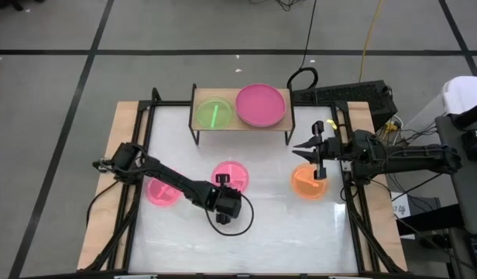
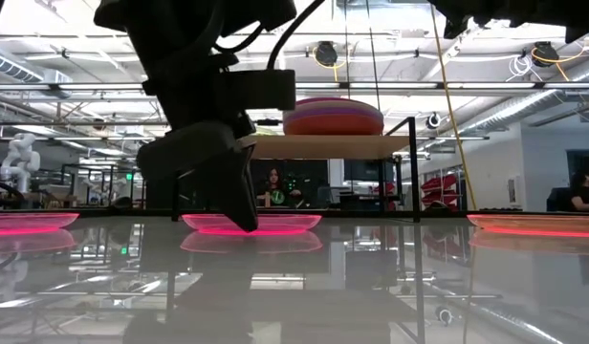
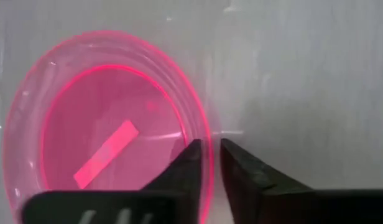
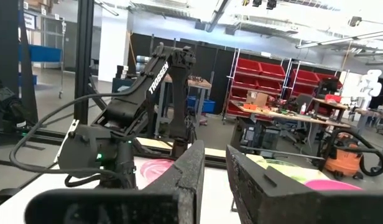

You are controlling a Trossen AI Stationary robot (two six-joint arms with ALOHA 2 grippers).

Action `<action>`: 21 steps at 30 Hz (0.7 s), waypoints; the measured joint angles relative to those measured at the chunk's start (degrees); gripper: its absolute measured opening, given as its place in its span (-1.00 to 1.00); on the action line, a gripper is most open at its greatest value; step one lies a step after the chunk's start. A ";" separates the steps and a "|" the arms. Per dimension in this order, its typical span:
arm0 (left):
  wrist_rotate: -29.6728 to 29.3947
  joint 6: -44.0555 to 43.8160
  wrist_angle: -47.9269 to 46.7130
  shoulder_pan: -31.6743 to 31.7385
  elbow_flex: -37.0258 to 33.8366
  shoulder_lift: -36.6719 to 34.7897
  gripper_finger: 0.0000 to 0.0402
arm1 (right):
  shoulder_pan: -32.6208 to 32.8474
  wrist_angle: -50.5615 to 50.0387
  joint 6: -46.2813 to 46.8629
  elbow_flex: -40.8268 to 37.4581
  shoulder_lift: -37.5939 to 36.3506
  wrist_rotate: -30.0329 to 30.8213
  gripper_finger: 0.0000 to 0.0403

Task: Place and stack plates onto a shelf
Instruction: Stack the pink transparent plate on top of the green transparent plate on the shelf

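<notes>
Now ease your left gripper, fingers slightly parted astride the pink divided plate's rim, down before clenching.

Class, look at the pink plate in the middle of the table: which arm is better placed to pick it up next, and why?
Left. The left gripper already straddles the pink plate's rim, jaws narrowly apart. The right gripper hangs over by the orange plate.

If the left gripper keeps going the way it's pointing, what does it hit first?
Probably the rim of the middle pink plate: the left gripper points down with its nearly closed jaws straddling that edge, tabletop just beneath.
</notes>
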 joint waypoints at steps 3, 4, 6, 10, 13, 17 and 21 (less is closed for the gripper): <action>0.15 -1.00 -0.22 -0.11 -0.02 0.03 -0.91 | 0.00 0.02 0.12 0.00 0.00 0.02 -0.75; 0.13 -1.08 -0.20 -0.21 0.00 0.02 -0.95 | 0.00 0.02 0.13 0.00 0.00 0.02 -0.75; -0.19 -0.87 -0.22 -0.39 -0.02 -0.06 -0.96 | 0.00 0.07 0.12 0.00 0.00 0.03 -0.75; -1.62 1.15 -1.47 -0.68 0.74 -1.24 -0.97 | -0.02 0.13 -0.02 0.02 0.00 0.04 -0.75; -4.23 2.59 -6.00 -0.86 4.67 -2.01 -0.97 | -0.02 0.13 -0.02 0.02 0.00 0.07 -0.75; -10.67 4.87 -16.10 -1.21 13.19 -2.43 -0.98 | -0.02 0.02 0.00 0.02 0.02 0.07 -0.75; -16.61 6.64 -28.15 -1.18 21.63 -2.40 -0.98 | -0.02 -0.33 -0.01 0.02 0.02 0.07 -0.75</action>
